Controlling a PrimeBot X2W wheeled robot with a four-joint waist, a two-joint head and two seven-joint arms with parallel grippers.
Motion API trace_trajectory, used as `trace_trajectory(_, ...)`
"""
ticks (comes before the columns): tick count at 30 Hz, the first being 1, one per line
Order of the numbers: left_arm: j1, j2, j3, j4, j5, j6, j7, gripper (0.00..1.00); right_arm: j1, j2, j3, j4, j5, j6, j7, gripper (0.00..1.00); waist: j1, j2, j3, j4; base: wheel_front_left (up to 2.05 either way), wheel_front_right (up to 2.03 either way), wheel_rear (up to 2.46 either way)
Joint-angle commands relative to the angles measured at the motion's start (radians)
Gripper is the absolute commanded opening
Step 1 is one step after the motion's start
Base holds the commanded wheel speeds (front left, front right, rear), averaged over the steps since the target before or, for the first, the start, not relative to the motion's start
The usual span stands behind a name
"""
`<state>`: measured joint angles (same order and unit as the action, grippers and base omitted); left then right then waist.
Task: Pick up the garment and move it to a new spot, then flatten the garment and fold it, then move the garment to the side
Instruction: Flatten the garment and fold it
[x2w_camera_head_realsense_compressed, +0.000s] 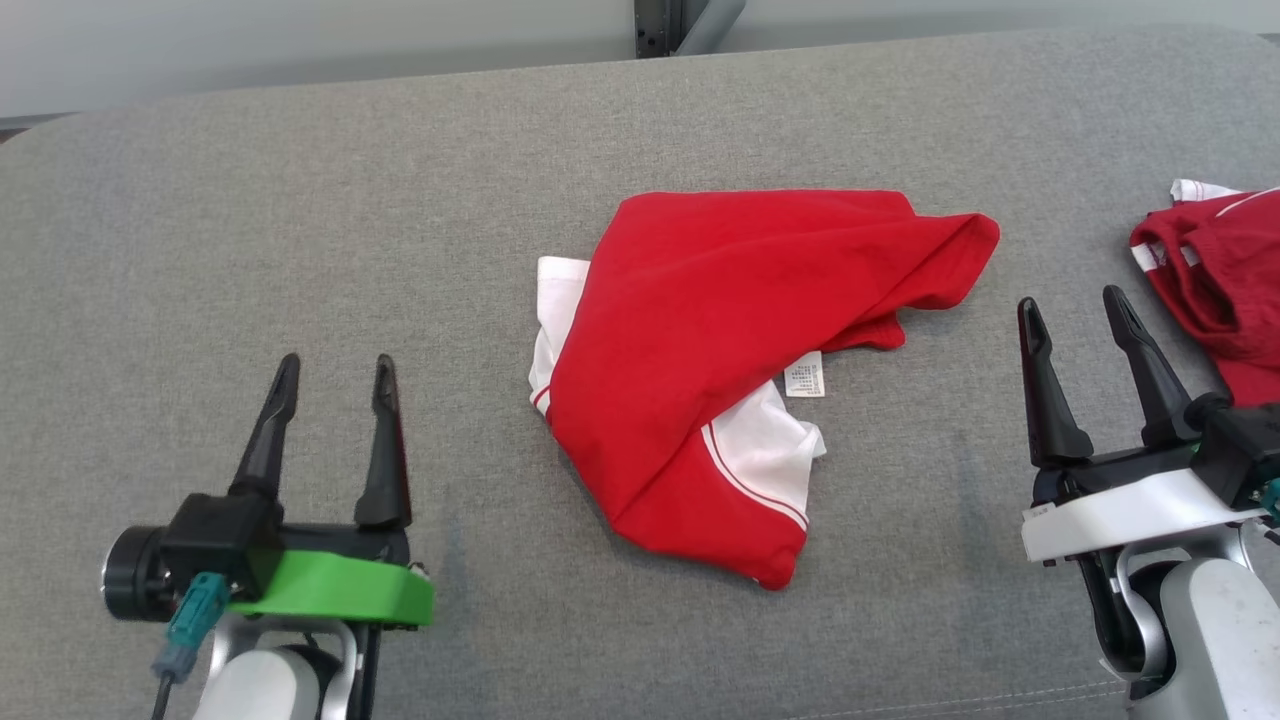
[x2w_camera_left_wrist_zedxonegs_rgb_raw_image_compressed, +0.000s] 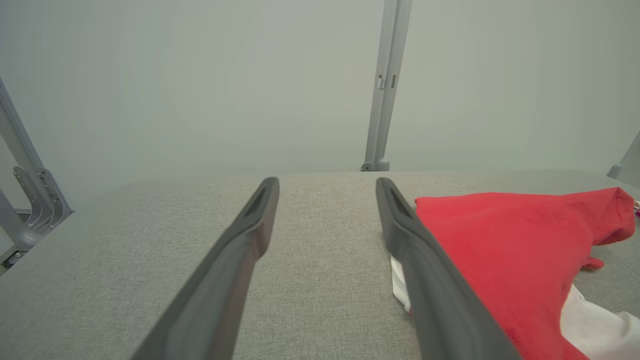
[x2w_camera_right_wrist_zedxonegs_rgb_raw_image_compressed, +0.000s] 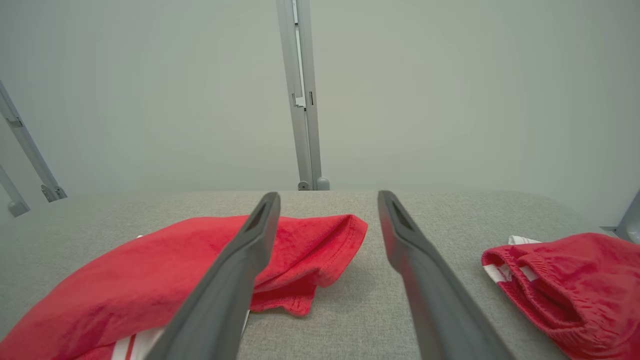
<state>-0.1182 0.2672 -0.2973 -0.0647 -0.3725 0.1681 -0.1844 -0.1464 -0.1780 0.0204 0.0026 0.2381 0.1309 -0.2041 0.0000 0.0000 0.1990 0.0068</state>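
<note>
A crumpled red garment (x2w_camera_head_realsense_compressed: 715, 330) with white panels and a white care label lies in a heap at the middle of the grey padded table (x2w_camera_head_realsense_compressed: 300, 220). It appears at the right of the left wrist view (x2w_camera_left_wrist_zedxonegs_rgb_raw_image_compressed: 510, 240) and at the lower left of the right wrist view (x2w_camera_right_wrist_zedxonegs_rgb_raw_image_compressed: 150, 280). My left gripper (x2w_camera_head_realsense_compressed: 330, 375) hovers open at the lower left, well clear of the cloth, nothing between its fingers. At the lower right my right gripper (x2w_camera_head_realsense_compressed: 1075, 305) is open too, just right of the garment's far corner and empty.
A second red garment (x2w_camera_head_realsense_compressed: 1215, 280) with white trim lies bunched at the table's right edge, close behind my right gripper; it also sits at the right of the right wrist view (x2w_camera_right_wrist_zedxonegs_rgb_raw_image_compressed: 570, 290). A grey post (x2w_camera_head_realsense_compressed: 665, 25) stands behind the table's far edge.
</note>
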Motion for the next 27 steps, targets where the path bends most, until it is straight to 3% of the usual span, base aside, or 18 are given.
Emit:
trace_trajectory(1, -0.032, 0.002, -0.019, -0.012, 0.013, -0.012, 0.008, 1.0, 0.008, 0.001, -0.005, -0.009, -0.006, 0.0, 0.001, 1.0, 0.0, 0.0, 0.009, 0.001, 0.0, 0.0, 0.0)
trace_trajectory(8, -0.125, -0.057, -0.217, -0.001, 0.053, -0.126, 0.086, 1.0, -0.009, 0.012, 0.011, -0.011, -0.009, 0.0, 0.003, 1.0, 0.0, 0.0, 0.044, -0.022, 0.0, 0.0, 0.0)
trace_trajectory(14, -0.174, -0.128, -0.381, 0.098, 0.065, -0.221, 0.147, 1.0, -0.028, 0.022, 0.03, 0.001, -0.002, 0.0, -0.008, 1.0, 0.0, 0.0, 0.075, -0.067, 0.0, 0.0, 0.0)
trace_trajectory(22, -0.223, -0.148, -0.473, 0.311, 0.032, -0.271, 0.246, 1.0, -0.047, 0.033, 0.048, 0.02, 0.011, 0.0, -0.023, 1.0, 0.0, 0.0, 0.109, -0.12, 0.0, 0.0, 0.0)
trace_trajectory(27, -0.244, -0.132, -0.498, 0.402, 0.04, -0.268, 0.306, 1.0, -0.048, 0.039, 0.046, 0.029, 0.016, 0.0, -0.032, 1.0, 0.0, 0.0, 0.119, -0.129, 0.0, 0.0, 0.0)
